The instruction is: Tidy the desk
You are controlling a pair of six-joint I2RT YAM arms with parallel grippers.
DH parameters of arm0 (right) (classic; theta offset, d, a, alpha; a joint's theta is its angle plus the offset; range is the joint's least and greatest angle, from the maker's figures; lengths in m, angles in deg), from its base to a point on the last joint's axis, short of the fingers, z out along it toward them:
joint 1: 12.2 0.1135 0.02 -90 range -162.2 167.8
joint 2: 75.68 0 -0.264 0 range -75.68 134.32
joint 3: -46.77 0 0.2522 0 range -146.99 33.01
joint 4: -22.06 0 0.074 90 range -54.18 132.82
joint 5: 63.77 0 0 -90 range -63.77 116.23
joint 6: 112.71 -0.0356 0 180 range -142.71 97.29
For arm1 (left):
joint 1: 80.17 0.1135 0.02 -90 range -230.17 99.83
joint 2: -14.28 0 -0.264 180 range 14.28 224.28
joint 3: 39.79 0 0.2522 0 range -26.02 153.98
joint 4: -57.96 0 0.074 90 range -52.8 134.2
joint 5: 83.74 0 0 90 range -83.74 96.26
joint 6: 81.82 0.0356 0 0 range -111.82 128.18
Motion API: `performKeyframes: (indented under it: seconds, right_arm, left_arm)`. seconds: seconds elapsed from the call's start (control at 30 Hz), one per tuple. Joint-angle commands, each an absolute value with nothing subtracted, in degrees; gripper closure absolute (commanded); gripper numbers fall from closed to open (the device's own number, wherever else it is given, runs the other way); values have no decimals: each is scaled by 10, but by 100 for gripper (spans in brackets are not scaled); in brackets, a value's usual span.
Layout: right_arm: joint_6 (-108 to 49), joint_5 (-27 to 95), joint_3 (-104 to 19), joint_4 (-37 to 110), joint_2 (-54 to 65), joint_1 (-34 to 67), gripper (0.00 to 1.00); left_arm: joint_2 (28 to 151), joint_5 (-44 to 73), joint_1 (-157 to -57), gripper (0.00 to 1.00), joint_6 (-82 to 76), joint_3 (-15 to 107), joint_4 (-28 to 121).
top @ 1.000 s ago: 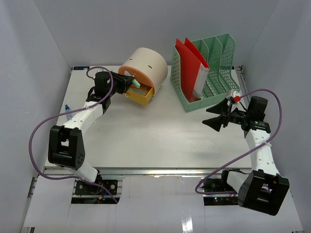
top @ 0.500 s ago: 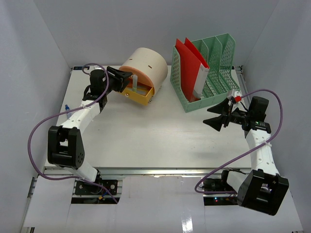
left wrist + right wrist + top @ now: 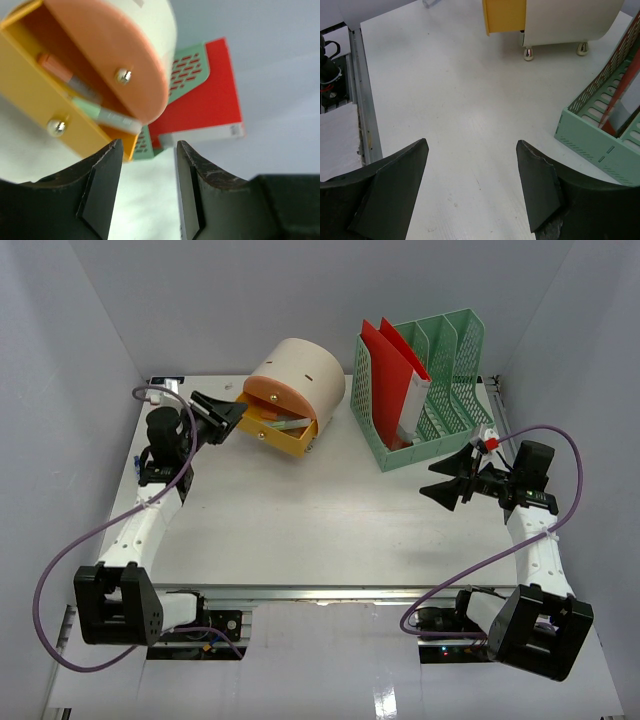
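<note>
The white desk carries a cream round organiser with an orange front and a pulled-out yellow drawer. In the left wrist view the drawer holds a green pen and an orange pen. My left gripper is open and empty, a short way left of the drawer; it also shows in its own view. My right gripper is open and empty above the desk's right side, in front of the green file rack. It shows in the right wrist view.
The file rack holds red folders and a white sheet. A small blue item lies at the desk's left edge beside my left arm. The aluminium rail runs along the front edge. Grey walls close in the back and sides.
My left gripper has let go of the green pen, which now lies in the drawer, and has drawn back to the left. The right arm has not moved.
</note>
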State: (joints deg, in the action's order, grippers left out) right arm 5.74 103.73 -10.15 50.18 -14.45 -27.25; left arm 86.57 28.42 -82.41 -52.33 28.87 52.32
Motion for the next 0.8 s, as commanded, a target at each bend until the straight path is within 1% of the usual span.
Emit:
performKeyframes:
  seconds: [0.0,0.07,0.17,0.3,0.43,0.6,0.67,0.77]
  right_arm:
    - [51,1043,-95,481,-141,-278,23]
    - [51,1043,-95,481,-141,-278,23]
    - [51,1042,-96,481,-139,-278,23]
    - [50,1043,-96,481,-140,-278,23]
    - [50,1041,-97,482,-142,-278,23]
    - [50,1039,-97,483,-142,-278,23]
    - [50,1040,-97,483,-142,-278,23]
    - [50,1041,-98,482,-141,-278,23]
  left_arm:
    - [819,323,-825,43,-460,189,537]
    - [808,330,-825,44,-459,167,553]
    - [803,384,-825,48,-477,93,619]
    - [819,439,-827,51,-466,96,642]
    - [810,447,-829,51,-460,100,636]
    - [828,445,-839,52,-491,71,687]
    - [850,456,-851,52,-493,88,705]
    - [889,477,-885,52,-458,159,676]
